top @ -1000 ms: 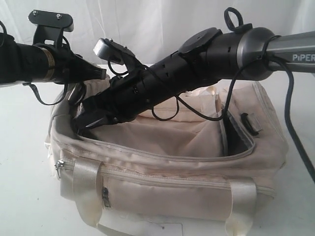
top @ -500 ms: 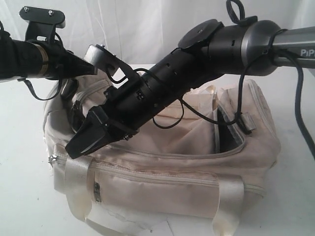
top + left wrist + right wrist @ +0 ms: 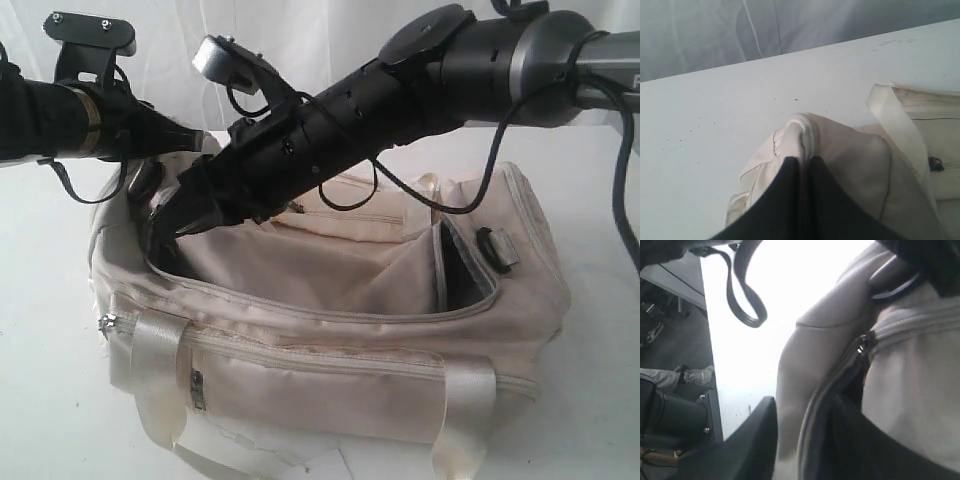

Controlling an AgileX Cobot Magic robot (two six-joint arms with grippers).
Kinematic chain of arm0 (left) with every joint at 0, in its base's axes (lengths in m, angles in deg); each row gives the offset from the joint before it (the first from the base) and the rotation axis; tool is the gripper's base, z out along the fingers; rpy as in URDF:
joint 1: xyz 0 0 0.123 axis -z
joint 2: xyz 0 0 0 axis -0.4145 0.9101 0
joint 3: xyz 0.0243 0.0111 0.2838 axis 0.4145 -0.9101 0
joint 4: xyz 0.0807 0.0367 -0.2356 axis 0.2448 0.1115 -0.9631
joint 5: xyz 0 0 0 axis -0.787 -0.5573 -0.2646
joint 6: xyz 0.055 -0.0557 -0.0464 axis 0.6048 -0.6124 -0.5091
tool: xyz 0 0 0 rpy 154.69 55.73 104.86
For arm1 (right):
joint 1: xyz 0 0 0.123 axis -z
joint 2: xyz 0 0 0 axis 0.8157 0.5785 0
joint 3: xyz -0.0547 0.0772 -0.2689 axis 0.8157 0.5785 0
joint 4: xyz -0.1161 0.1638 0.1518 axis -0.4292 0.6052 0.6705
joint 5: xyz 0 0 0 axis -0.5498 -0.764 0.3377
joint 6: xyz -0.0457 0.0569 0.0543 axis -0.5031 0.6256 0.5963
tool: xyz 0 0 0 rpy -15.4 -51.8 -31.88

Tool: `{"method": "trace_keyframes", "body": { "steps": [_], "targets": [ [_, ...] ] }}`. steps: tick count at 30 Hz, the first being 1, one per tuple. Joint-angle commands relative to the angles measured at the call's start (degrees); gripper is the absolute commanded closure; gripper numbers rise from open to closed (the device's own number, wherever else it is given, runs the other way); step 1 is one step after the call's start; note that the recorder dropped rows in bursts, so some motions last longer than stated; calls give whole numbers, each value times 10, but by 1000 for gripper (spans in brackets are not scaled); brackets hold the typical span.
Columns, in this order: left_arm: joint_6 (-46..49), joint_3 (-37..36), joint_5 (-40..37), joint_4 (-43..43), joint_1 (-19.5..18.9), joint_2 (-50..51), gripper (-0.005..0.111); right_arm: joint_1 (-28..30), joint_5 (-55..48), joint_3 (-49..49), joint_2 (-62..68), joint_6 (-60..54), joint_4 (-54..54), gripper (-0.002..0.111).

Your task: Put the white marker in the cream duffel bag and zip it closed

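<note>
**Grabbing the Zipper Pull**

The left gripper (image 3: 802, 164) is pinching the cream duffel bag's (image 3: 330, 360) end tight. The right gripper (image 3: 168, 224) is hovering at the rim, fingers apart, holding nothing. The white marker is not showing. Go for the zipper pull (image 3: 863, 344) and tug slowly.

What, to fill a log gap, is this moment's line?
cream fabric duffel bag: unzipped | left gripper: pinching its end | right gripper: open at zip | white marker: unseen

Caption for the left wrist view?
Left tool shut on a fold of the cream duffel bag, white table behind.
</note>
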Motion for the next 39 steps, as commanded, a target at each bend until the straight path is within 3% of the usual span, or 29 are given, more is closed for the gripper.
{"method": "trace_keyframes", "body": {
  "steps": [1, 19, 39],
  "targets": [
    [-3, 3, 0, 7, -4, -3, 107, -22, 9, -1, 3, -8, -12, 73],
    [-3, 3, 4, 7, -4, -3, 107, -25, 78, -1, 41, -7, -59, 73],
    [-3, 3, 40, 7, -3, -22, 107, -29, 113, -15, 62, -27, -7, 73]
  ]
}}
